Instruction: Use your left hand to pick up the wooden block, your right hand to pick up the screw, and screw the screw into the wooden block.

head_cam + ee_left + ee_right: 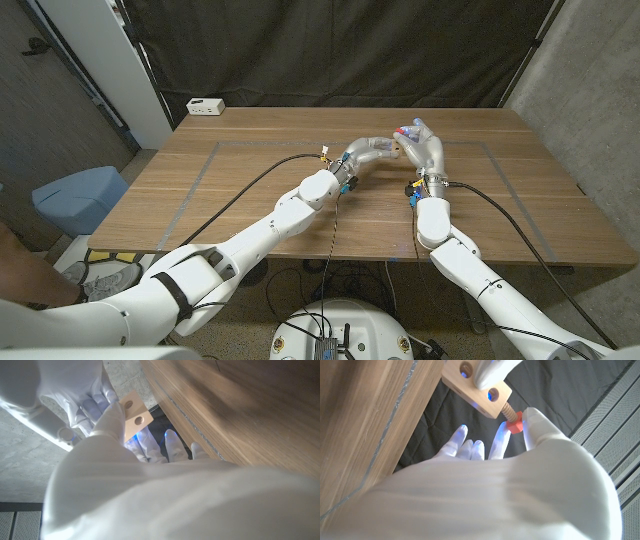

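Spanning most of the head view, bench (250,215): wooden top with a grey taped rectangle; both arms meet above its middle, toward the far edge.
White box (205,106): small, sitting at the bench's far left corner.
Left robot hand (375,150): raised over the bench, grasping the wooden block; in the left wrist view its fingers (172,445) reach up beside the block.
Right robot hand (420,145): held up just beside the left one, pinching the screw's red head between thumb and a fingertip; the other fingers (470,447) are spread.
Wooden block (476,387): pale, with round holes in its face, held in the air above the bench; a left fingertip lies across it.
Screw (511,417): wooden threaded shaft with a red head, its tip entering the block's side, its head at the right thumb.
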Tool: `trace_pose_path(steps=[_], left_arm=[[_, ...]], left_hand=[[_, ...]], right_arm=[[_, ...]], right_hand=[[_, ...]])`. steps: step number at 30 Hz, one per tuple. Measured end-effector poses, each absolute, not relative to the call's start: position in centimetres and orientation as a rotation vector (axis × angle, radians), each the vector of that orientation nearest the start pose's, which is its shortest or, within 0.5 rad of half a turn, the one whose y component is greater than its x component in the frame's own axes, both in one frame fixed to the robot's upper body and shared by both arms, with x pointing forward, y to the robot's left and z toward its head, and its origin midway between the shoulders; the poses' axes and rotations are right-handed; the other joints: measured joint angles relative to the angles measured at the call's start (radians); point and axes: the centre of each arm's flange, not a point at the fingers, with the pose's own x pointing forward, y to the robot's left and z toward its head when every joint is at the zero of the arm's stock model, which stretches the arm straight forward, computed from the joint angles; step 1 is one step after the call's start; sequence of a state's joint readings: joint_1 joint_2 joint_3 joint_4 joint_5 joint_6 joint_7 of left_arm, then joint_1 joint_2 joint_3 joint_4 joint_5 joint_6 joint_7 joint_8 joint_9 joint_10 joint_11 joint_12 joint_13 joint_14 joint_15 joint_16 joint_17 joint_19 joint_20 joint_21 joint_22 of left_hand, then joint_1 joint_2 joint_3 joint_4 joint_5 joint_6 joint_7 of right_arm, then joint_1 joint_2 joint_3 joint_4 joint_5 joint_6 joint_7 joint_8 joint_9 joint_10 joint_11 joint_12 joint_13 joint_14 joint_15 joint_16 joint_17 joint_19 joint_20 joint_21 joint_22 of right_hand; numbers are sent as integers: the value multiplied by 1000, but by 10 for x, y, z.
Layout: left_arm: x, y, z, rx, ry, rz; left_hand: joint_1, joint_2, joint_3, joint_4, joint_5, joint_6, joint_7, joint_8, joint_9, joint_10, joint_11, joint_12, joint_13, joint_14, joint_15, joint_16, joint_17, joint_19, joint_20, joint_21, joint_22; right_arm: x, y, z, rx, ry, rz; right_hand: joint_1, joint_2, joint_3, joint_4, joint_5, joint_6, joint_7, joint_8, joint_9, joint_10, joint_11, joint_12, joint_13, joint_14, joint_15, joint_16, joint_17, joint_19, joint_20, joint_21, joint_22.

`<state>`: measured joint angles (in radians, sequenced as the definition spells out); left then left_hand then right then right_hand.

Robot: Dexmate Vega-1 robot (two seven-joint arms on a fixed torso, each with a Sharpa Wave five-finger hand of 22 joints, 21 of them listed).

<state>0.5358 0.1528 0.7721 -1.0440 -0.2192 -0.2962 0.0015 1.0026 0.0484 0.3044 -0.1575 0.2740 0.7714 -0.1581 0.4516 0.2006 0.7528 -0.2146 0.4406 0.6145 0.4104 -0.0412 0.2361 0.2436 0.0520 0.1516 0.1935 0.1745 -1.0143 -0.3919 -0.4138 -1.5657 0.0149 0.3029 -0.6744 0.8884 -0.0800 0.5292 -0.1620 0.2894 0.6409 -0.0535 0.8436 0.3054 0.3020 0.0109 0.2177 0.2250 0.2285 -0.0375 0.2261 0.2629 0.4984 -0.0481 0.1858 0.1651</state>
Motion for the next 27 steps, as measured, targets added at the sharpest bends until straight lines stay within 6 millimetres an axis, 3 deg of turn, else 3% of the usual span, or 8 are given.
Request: trace_pose_path(steps=[27], left_arm=[[661,2,-5,369,-654,-555]], left_hand=[[0,0,0,0,-1,0,0,0,0,-2,-2,-1,-1,0,0,0,0,0,0,0,0]], right_arm=[[579,-221,-45,-158,-840,-270]], right_hand=[[0,0,-5,4,11,0,0,4,-10,0,0,0,0,0,0,0,0,0,0,0,0]])
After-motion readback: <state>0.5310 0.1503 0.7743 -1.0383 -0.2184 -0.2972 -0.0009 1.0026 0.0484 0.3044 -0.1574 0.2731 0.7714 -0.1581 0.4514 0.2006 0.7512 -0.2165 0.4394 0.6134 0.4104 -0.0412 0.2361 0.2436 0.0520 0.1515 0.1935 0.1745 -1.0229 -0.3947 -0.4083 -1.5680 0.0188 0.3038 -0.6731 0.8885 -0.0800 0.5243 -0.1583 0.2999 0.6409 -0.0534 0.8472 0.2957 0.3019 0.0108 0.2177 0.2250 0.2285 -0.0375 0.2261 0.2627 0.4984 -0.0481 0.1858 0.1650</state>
